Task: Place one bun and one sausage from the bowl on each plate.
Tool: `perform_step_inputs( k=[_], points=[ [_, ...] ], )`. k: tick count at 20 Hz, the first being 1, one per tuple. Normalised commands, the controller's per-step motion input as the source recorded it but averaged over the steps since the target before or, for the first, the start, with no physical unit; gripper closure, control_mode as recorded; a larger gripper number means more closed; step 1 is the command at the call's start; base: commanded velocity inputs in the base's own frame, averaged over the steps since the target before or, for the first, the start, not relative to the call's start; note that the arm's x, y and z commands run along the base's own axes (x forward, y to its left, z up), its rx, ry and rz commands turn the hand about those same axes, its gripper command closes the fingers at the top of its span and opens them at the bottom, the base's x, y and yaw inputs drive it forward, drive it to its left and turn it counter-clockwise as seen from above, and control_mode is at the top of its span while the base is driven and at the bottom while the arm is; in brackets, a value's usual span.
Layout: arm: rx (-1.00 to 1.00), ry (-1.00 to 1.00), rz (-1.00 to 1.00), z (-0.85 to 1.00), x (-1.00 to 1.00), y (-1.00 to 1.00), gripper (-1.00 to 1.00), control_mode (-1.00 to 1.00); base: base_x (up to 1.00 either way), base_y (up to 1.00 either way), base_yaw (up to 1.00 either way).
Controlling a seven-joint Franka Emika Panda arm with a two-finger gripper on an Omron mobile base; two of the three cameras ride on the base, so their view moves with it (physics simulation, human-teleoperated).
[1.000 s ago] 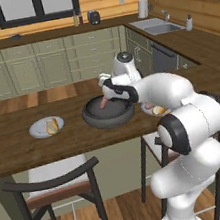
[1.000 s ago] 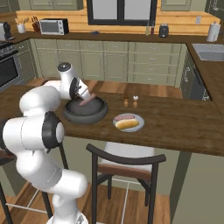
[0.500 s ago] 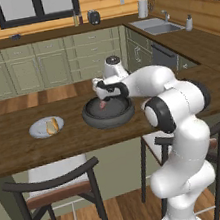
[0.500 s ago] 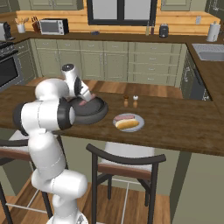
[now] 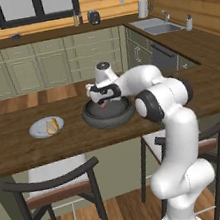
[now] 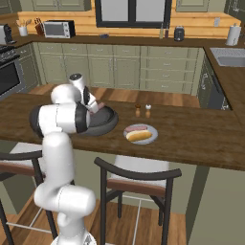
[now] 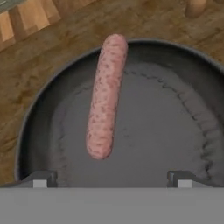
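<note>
on the left of the tabletop (image 5: pixel 47 148) we see a plate (image 5: pixel 38 130) carrying only a bun (image 5: pixel 52 126), so it lacks its sausage. in the middle sits the bowl (image 5: pixel 108 116), and the pincer (image 5: pixel 101 97) hangs just over it with jaws spread wide and nothing between them, which we read as lining up for the last sausage (image 7: pixel 106 95). to the right in the right base view, the other plate (image 6: pixel 152 135) already holds a bun and what looks like a sausage behind it, though it is small there. the hand view gives what the base views hide behind the arm: one sausage propped against the bowl's wall with its far end over the rim, no bun left, and both fingertips (image 7: pixel 43 178) clear of it.
</note>
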Motion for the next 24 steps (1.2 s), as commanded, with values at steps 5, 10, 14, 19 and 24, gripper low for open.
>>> perform_step_inputs(
  k=[5,10,14,19,24],
  points=[
    [-0.06,0.22,0.01,-0.49,0.56,0.13,-1.00,-1.00,0.00,0.00,0.00],
    [0.00,0.13,0.01,-0.17,0.52,-0.10,-1.00,-1.00,0.00,0.00,0.00],
    [0.00,0.07,0.01,-0.52,0.08,-0.28,-1.00,-1.00,0.00,0.00,0.00],
    [0.00,0.00,0.00,-0.44,0.00,-0.08,1.00,-1.00,0.00,0.00,0.00],
    [0.04,-0.06,0.00,-0.07,-0.55,-0.36,1.00,-1.00,0.00,0.00,0.00]
  ],
)
